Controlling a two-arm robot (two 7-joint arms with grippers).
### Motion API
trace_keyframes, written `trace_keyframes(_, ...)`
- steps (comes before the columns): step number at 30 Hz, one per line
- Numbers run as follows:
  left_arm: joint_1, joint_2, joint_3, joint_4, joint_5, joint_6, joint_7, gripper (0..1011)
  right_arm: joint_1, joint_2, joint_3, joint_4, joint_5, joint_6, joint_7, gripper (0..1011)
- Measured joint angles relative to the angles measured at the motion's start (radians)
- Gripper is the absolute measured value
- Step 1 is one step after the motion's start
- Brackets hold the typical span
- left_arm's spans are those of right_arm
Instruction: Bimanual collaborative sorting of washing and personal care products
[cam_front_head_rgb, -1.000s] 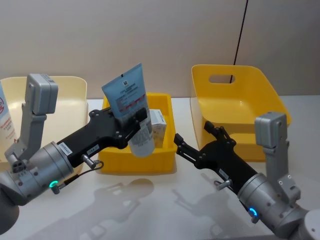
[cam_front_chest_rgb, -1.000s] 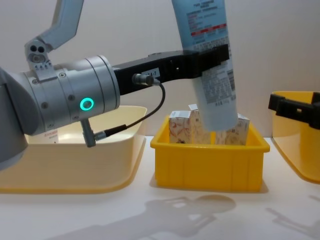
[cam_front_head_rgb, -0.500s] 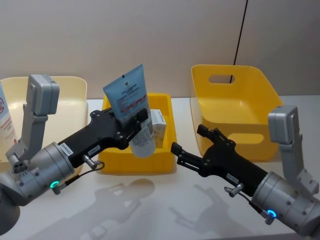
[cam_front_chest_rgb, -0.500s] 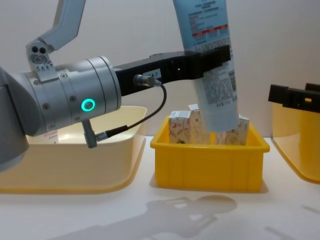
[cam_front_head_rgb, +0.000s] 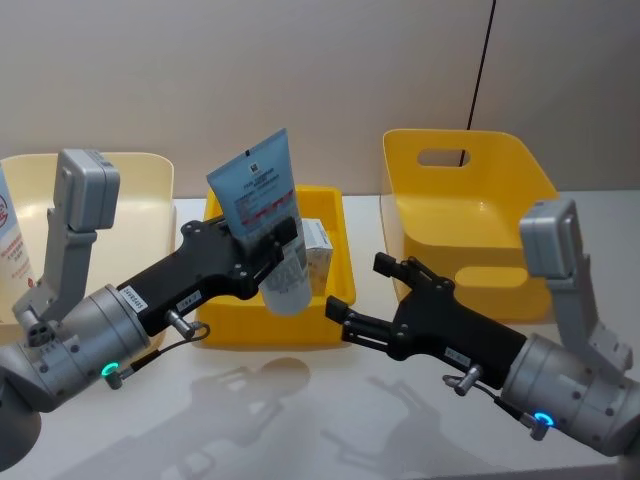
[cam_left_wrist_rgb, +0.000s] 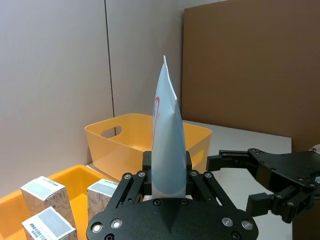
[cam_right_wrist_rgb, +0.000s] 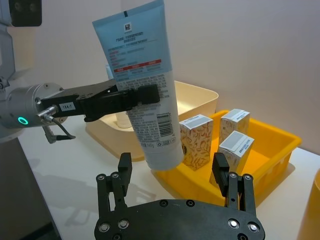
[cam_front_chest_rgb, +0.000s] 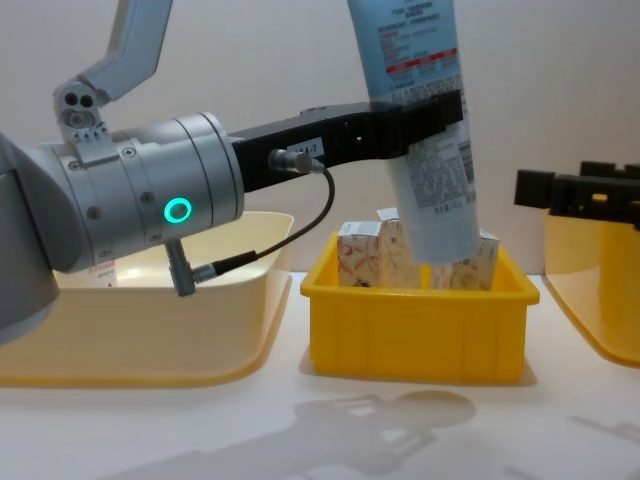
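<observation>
My right pincer (cam_front_head_rgb: 360, 287) has slid in beside the bin (cam_front_head_rgb: 275, 330), jaws spread, closing on the tube (cam_front_head_rgb: 258, 195) my left pincer (cam_front_head_rgb: 283, 243) grips cap-down above that bin. Handover looks next.

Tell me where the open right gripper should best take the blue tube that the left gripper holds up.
Probably the cap end of the tube, below the left gripper, with the right gripper coming from the robot's right. That part hangs free, low by the cartons; the upper half flattens toward the crimp.
</observation>
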Motion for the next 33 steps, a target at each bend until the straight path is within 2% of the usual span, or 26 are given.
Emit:
trace_keyframes(16, 0.0, 0.0, 0.0, 0.0, 0.0, 0.0, 0.0, 308, 0.101, -0.023, -0.095, 0.052, -0.084, -0.015, -0.022, 1001)
trace_keyframes(25, 0.0, 0.0, 0.0, 0.0, 0.0, 0.0, 0.0, 308, 0.17, -0.055, -0.159, 0.108, -0.135, -0.043, -0.032, 1001)
trace_keyframes(33, 0.0, 0.0, 0.0, 0.0, 0.0, 0.0, 0.0, 308, 0.217, -0.084, -0.199, 0.156, -0.171, -0.062, -0.038, 1001)
